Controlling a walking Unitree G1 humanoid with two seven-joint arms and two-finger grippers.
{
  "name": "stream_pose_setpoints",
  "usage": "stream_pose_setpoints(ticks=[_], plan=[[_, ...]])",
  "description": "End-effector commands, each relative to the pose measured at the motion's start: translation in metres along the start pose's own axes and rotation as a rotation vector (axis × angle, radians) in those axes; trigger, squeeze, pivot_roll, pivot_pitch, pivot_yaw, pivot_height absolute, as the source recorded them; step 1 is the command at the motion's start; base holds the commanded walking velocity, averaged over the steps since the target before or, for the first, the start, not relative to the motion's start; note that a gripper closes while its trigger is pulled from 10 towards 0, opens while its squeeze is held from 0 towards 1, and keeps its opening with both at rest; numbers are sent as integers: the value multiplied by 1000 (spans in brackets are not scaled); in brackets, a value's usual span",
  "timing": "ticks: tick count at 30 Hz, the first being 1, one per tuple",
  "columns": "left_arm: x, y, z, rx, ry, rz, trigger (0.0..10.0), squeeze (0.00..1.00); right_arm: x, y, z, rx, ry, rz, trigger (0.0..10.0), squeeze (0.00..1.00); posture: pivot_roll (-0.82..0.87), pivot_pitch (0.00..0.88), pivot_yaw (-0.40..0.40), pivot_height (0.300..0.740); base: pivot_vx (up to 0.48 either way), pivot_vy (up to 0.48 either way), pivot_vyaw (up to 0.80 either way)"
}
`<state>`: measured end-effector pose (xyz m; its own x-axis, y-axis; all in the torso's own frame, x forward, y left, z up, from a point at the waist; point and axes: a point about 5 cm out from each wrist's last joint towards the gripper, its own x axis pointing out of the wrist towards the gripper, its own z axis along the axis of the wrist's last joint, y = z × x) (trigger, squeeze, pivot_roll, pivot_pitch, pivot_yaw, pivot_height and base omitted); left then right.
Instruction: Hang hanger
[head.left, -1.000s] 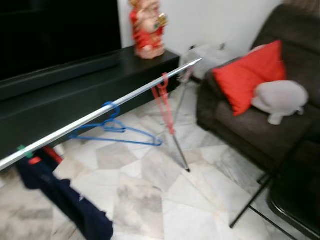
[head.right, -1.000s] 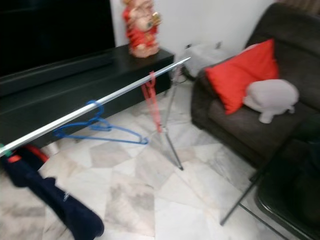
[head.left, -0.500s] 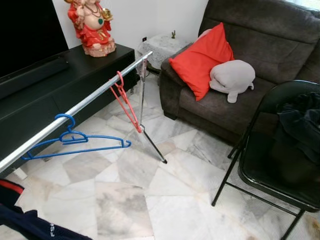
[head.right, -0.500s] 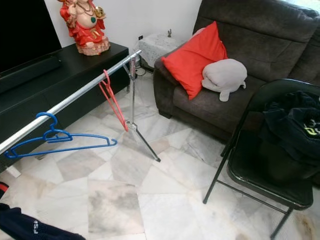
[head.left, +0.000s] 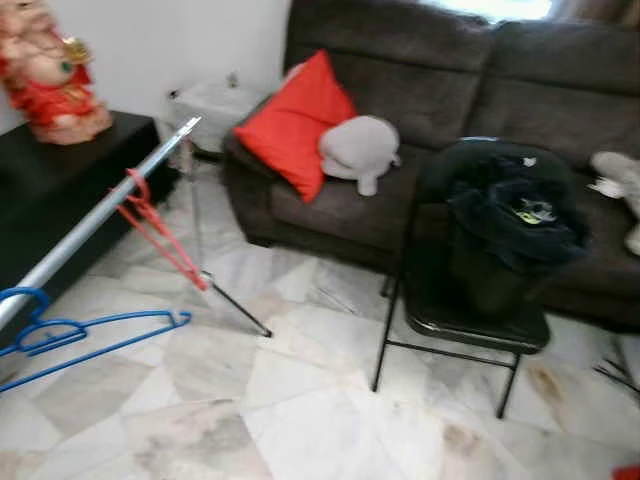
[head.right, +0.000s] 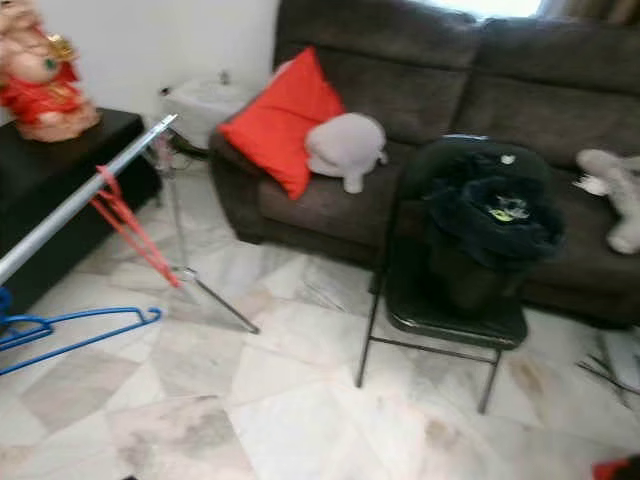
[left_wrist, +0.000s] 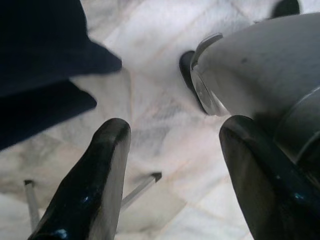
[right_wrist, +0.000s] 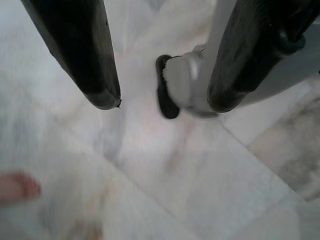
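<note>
A silver clothes rail (head.left: 90, 225) runs along the left, on a tripod stand. A red hanger (head.left: 155, 225) hangs from it near its far end. A blue hanger (head.left: 90, 335) hangs from it at the near left edge. A black folding chair (head.left: 470, 320) stands in front of the sofa, with dark clothing (head.left: 515, 215) in a black bin on its seat. My left gripper (left_wrist: 175, 127) is open and empty, pointing down at the marble floor beside a dark navy cloth (left_wrist: 45, 60). My right gripper (right_wrist: 162, 102) is also open and empty above the floor.
A dark sofa (head.left: 560, 110) holds a red cushion (head.left: 295, 120) and a grey plush toy (head.left: 355, 150). A red figurine (head.left: 45, 75) stands on a black cabinet (head.left: 50, 180) behind the rail. A pinkish shape, perhaps a person's foot (right_wrist: 17, 185), lies near my right gripper.
The camera has swung to the right: the rail and hangers slid to the left edge, the chair and sofa came to the middle, and the navy garment on the rail left the head views.
</note>
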<state>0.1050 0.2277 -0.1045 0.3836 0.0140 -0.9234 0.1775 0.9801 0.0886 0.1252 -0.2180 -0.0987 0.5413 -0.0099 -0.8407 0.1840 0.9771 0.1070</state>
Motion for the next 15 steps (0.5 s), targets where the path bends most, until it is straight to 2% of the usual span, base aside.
stream_pose_setpoints(ticks=[1,4,15], plan=[[0,-4,-2,3,16,-11,10000,0,1,-3,7,-5,-28,-8,10000,0,-52,105,10,740,0,0,0],[1,-4,-2,14,15,-14,10000,0,1,-3,8,-5,-33,-8,10000,0,-52,106,10,740,0,-167,0],[1,-4,-1,16,14,-16,10000,0,1,-3,8,1,-40,-12,10000,0,-51,108,10,740,0,-381,0]])
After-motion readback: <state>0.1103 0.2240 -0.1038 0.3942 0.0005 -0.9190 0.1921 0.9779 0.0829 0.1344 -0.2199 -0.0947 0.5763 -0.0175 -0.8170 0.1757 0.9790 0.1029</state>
